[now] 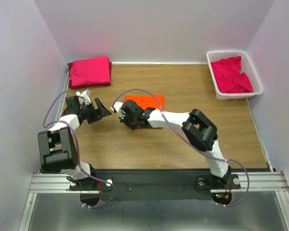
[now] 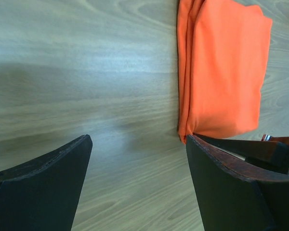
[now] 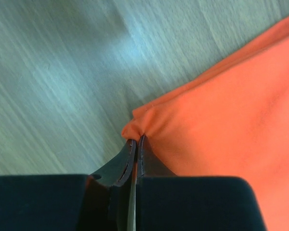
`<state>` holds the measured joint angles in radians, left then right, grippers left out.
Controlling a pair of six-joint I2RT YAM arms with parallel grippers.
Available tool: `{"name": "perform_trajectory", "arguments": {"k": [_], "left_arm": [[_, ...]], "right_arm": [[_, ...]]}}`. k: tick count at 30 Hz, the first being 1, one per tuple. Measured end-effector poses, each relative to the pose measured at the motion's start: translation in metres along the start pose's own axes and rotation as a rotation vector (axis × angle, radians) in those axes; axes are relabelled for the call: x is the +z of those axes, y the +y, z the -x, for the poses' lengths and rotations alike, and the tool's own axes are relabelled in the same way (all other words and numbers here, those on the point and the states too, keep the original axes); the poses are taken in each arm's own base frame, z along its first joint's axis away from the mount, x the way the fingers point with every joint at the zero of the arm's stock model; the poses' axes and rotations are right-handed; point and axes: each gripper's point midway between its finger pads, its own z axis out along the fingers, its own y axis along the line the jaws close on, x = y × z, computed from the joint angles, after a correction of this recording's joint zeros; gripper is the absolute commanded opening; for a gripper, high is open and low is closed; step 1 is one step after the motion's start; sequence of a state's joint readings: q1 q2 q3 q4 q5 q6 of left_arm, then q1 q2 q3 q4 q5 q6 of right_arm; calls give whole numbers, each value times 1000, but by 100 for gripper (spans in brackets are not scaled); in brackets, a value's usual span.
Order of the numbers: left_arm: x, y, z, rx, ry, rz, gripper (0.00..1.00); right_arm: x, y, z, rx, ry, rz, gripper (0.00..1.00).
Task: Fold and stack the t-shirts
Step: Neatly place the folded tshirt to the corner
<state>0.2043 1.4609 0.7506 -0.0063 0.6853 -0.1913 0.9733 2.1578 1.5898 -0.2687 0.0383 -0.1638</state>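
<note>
The left end effector is apart, the right end effector clamped just ahead on a corner of the orange t-shirt, probably the best hold for soft, light cloth.

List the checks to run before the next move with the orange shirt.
1. Grip: right gripper shut on a corner of the orange shirt: ok.
2. All layers pinched: cannot tell.
3. Fold: orange shirt lies as a flat rectangle: ok.
4. Other arm: left gripper open, holding nothing: ok.
5. Target: folded magenta stack sits at the far left corner: ok.
6. Supply: basket emptied: not ok, pink shirts inside.
</note>
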Motion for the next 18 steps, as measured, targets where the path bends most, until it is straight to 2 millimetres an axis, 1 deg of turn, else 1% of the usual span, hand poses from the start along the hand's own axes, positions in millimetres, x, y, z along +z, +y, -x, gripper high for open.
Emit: {"name": "perform_trajectory", "arguments": {"k": [2, 4, 7, 10, 14, 16, 18], "left_arm": [[7, -2, -9, -46, 18, -16, 91], [17, -9, -16, -103, 35, -42, 91], [29, -19, -17, -166, 36, -68, 91], [43, -34, -16, -223, 29, -97, 91], [58, -50, -18, -286, 29, -115, 91], [66, -57, -22, -303, 38, -124, 92], [76, -67, -31, -326, 62, -133, 92]], "right_arm": [[-4, 1, 0, 14, 2, 20, 1], [-9, 0, 4, 39, -10, 41, 0], [-18, -6, 13, 76, -35, 58, 1], [-24, -11, 20, 108, -57, 74, 1], [-26, -14, 20, 142, -61, 93, 1], [-26, -14, 20, 152, -61, 99, 1], [-26, -14, 21, 162, -63, 108, 1]]}}
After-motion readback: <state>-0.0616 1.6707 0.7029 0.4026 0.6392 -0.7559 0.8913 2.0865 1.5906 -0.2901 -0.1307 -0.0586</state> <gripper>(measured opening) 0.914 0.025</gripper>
